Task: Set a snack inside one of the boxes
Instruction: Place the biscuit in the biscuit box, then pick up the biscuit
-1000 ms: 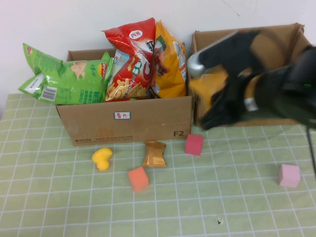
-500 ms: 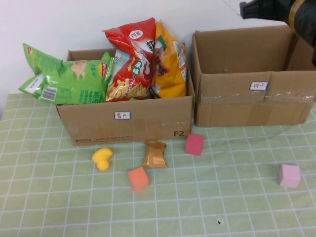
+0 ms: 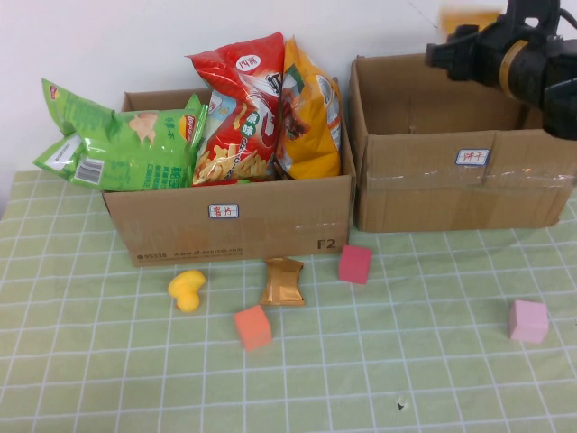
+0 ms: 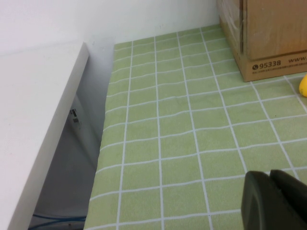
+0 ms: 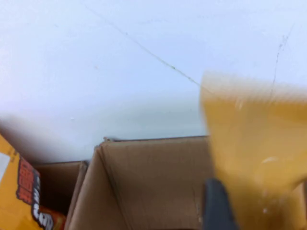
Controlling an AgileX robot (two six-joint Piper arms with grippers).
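Three cubes lie nearest on the green checked tablecloth point(image 3: 108, 361): an orange cube point(image 3: 252, 327), a pink cube point(image 3: 527, 320) well off to the right, and a red cube point(image 3: 354, 263) just before the boxes. Beside them sit one yellow toy point(image 3: 187, 290) and one small brown snack packet point(image 3: 283, 280).

The left gripper point(image 4: 276, 201) hangs low over the cloth at the table's left edge, its fingers together.

Two cardboard boxes stand behind. The left box point(image 3: 230, 221) holds three chip bags: green point(image 3: 122, 144), red point(image 3: 236, 108), yellow point(image 3: 308, 113). The right box point(image 3: 451, 189) shows only bare inner walls.

Above its far right corner, the right gripper point(image 3: 505, 23) is open beside an orange-yellow snack bag point(image 5: 254, 153), smooth and blurred, loose in the air against the wall.
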